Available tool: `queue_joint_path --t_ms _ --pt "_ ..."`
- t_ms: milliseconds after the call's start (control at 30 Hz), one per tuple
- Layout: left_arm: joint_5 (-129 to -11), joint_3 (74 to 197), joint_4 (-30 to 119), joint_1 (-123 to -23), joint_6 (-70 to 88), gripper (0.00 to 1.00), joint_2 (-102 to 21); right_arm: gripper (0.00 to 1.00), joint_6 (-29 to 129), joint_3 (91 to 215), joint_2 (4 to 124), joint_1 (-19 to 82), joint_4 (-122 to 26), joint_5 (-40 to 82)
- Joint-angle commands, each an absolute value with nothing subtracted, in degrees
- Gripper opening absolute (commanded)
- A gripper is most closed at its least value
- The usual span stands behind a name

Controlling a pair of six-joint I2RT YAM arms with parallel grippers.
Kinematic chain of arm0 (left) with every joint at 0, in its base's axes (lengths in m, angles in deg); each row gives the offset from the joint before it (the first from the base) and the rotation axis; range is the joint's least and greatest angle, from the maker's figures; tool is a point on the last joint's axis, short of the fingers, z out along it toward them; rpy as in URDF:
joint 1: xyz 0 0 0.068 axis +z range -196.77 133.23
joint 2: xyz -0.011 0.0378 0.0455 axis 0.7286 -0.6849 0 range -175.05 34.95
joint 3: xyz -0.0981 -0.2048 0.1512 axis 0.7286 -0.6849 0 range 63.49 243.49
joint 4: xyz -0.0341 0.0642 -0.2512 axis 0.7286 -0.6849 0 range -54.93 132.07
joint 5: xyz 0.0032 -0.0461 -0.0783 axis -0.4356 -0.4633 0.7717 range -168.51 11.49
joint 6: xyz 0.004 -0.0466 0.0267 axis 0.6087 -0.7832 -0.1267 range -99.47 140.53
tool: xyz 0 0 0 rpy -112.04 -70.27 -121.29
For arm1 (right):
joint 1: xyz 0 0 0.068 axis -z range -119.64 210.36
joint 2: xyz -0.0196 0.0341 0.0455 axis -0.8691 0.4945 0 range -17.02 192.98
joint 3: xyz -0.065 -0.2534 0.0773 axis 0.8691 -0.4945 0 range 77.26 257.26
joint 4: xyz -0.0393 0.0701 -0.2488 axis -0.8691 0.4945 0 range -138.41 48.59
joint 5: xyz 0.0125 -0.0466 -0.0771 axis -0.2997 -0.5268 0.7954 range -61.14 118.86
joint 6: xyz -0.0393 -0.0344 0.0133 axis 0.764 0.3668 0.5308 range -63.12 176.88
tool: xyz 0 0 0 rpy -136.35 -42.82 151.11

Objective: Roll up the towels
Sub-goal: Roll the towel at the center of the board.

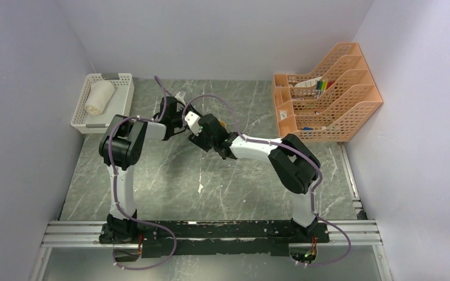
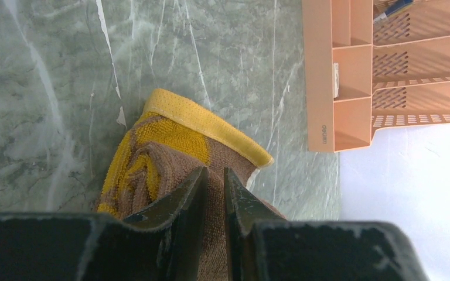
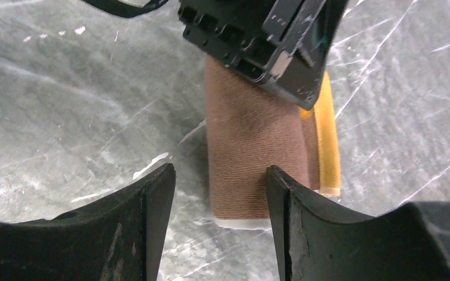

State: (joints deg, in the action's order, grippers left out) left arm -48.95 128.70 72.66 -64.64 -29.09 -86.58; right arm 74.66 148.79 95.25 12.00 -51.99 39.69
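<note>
The brown towel (image 2: 170, 153) with its mustard-yellow reverse lies rolled on the grey marble table. My left gripper (image 2: 214, 172) is shut on a fold of its brown side. In the right wrist view the brown roll (image 3: 252, 152) lies lengthwise, and my right gripper (image 3: 220, 171) is open just in front of its near end, with the right finger over the roll. In the top view both grippers, left (image 1: 179, 117) and right (image 1: 202, 136), meet at mid-table and hide this towel. The cream-white towel (image 1: 99, 96) lies rolled in the white basket.
The white basket (image 1: 82, 120) stands at the back left by the wall. An orange file organizer (image 1: 328, 99) holding pens stands at the back right; it also shows in the left wrist view (image 2: 340, 76). Walls close in the table on both sides.
</note>
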Motion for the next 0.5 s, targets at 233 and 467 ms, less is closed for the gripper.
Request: queue_joint_path --t_ms 233,467 --pt "-50.0 129.8 70.8 -65.0 -27.1 0.29 -88.0 0.62 75.9 152.9 95.4 12.6 -51.0 37.5" --pt "-49.7 129.9 70.8 -65.1 -26.9 0.29 -87.9 0.65 74.4 156.2 97.3 16.3 -45.6 32.7"
